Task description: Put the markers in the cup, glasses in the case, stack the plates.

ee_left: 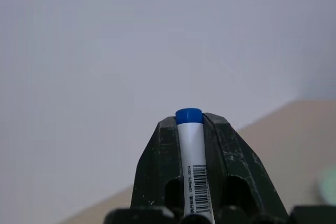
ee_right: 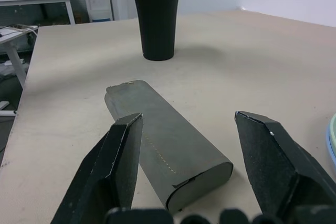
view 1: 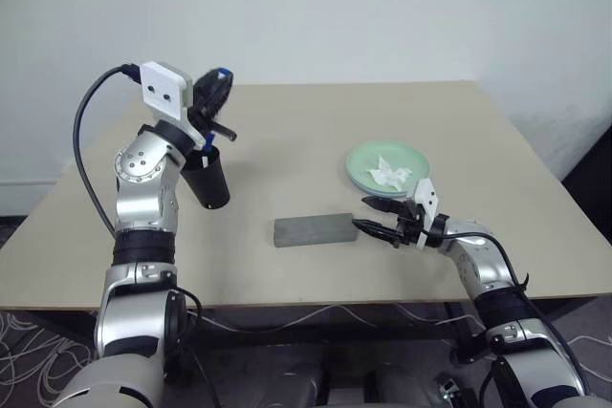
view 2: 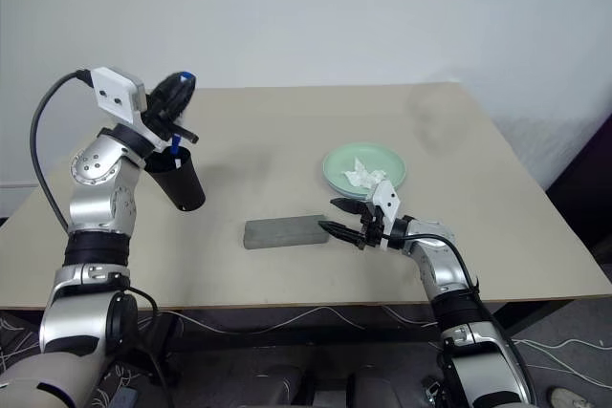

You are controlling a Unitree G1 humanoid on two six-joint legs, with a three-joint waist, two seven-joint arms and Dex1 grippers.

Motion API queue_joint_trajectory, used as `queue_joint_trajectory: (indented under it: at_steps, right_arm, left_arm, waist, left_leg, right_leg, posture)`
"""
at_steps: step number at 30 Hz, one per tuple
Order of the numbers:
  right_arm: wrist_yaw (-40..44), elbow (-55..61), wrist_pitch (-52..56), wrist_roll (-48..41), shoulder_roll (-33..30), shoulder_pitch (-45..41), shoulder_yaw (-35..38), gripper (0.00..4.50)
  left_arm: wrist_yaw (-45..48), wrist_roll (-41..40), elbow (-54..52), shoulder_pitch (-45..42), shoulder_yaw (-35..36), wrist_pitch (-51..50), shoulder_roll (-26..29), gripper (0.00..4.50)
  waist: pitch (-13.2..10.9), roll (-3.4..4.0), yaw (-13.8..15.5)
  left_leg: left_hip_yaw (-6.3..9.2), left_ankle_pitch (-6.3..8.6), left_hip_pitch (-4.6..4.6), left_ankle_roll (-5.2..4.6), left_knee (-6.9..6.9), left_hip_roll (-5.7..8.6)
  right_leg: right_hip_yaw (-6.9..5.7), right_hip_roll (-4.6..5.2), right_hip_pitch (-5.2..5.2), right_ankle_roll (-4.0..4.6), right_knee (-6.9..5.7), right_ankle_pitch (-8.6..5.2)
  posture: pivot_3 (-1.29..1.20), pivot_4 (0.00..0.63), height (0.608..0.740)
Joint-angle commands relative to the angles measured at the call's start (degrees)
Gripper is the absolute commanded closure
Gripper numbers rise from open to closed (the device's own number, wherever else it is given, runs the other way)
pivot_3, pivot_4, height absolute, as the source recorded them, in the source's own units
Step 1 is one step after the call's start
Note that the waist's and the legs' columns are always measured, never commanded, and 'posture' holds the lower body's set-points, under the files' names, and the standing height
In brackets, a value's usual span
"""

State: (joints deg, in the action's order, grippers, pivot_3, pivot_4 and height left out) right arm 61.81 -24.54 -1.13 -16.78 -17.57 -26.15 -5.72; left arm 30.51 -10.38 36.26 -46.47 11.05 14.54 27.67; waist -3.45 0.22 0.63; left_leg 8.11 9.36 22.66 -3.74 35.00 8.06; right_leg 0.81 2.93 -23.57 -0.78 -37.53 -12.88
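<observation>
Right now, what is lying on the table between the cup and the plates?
The closed grey case lies between the cup and the plates, seen from the head views.

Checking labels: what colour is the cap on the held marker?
Blue, clearest in the left wrist view: marker.

Beige table point(view 1: 316, 131), matte top. Grey case point(view 1: 315, 229) flat near mid-table, lid shut. Black cup point(view 1: 207, 182) upright, well apart from case on its left, farther back. Stacked plates point(view 1: 361, 167), mint green on top, blue rim under, right of case & farther back; crumpled white paper scrap point(view 1: 389, 174) on top plate.
</observation>
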Motion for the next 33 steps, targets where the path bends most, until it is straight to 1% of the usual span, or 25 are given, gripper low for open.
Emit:
queue_joint_trajectory:
  at_steps: [1,4,10,19,20,22,30,33]
  right_arm:
    - [-0.3,1.4,-1.2,-0.3,0.0,-1.0,1.1,1.45]
    - [-0.4,1.8,-1.0,-0.4,-0.2,-0.6,1.2,1.45]
    - [-0.6,2.3,-0.8,-0.5,-0.5,0.0,1.4,1.45]
    - [-0.6,2.2,-0.8,-0.5,-0.5,-0.3,1.5,1.45]
    - [-0.6,2.2,-0.8,-0.5,-0.5,-0.3,1.5,1.45]
    - [-0.6,2.4,-0.7,-0.6,-0.5,-0.3,1.5,1.45]
    - [-0.5,2.3,-0.4,-0.9,-0.4,-0.7,1.7,1.45]
    - [-0.5,2.3,-0.4,-0.9,-0.4,-0.8,1.7,1.45]
  left_arm:
    - [-6.6,4.7,8.0,-4.1,0.3,8.6,1.3,4.33]
    - [-10.4,7.1,13.7,-5.6,0.0,12.9,1.9,4.33]
    - [-13.5,9.5,22.4,-7.2,-0.8,17.3,1.6,4.33]
    - [-14.4,10.0,27.9,-9.0,-1.3,19.3,0.5,4.33]
    - [-14.5,10.0,28.1,-9.0,-1.3,19.4,0.5,3.6]
    - [-14.7,10.2,28.5,-9.1,-1.4,19.5,0.3,2.99]
    - [-16.1,11.1,29.0,-8.7,-1.8,19.7,0.4,0.28]
    - [-15.9,11.2,28.7,-8.6,-1.9,19.8,0.4,0.28]
  waist:
    - [0.0,0.0,0.0]
    - [0.0,-0.01,0.0]
    - [0.0,-0.03,0.0]
    - [0.0,-0.08,0.0]
    - [0.0,-0.08,0.0]
    - [0.0,-0.08,0.0]
    - [0.0,-0.09,0.0]
    - [0.0,-0.09,0.0]
  left_leg:
    - [0.0,0.0,-0.01,0.0,0.03,0.0]
    - [0.02,0.0,-0.01,0.0,0.07,0.0]
    - [0.03,0.0,0.0,-0.01,0.13,0.0]
    - [0.03,0.0,0.01,-0.01,0.16,0.01]
    - [0.03,0.0,0.01,-0.01,0.16,0.01]
    - [0.03,0.0,0.01,-0.01,0.16,0.01]
    - [0.03,0.0,0.01,-0.01,0.17,0.01]
    - [0.03,0.0,0.0,-0.01,0.19,0.01]
  right_leg:
    - [-0.01,-0.01,0.01,0.0,-0.02,0.0]
    - [-0.04,-0.01,0.02,-0.01,-0.06,0.0]
    - [-0.11,-0.01,0.02,-0.01,-0.06,0.0]
    - [-0.16,-0.01,0.06,-0.02,-0.1,0.01]
    - [-0.16,-0.02,0.05,-0.02,-0.1,0.01]
    - [-0.16,-0.02,0.05,-0.02,-0.1,0.01]
    - [-0.17,-0.03,0.05,-0.03,-0.12,0.01]
    - [-0.2,-0.02,0.04,-0.03,-0.12,0.01]
  posture:
    - [0.0,0.0,0.738]
    - [0.0,0.0,0.738]
    - [0.0,0.0,0.738]
    - [0.0,0.0,0.738]
    - [0.0,0.0,0.738]
    - [0.0,0.0,0.738]
    - [0.0,0.0,0.738]
    - [0.0,0.0,0.738]
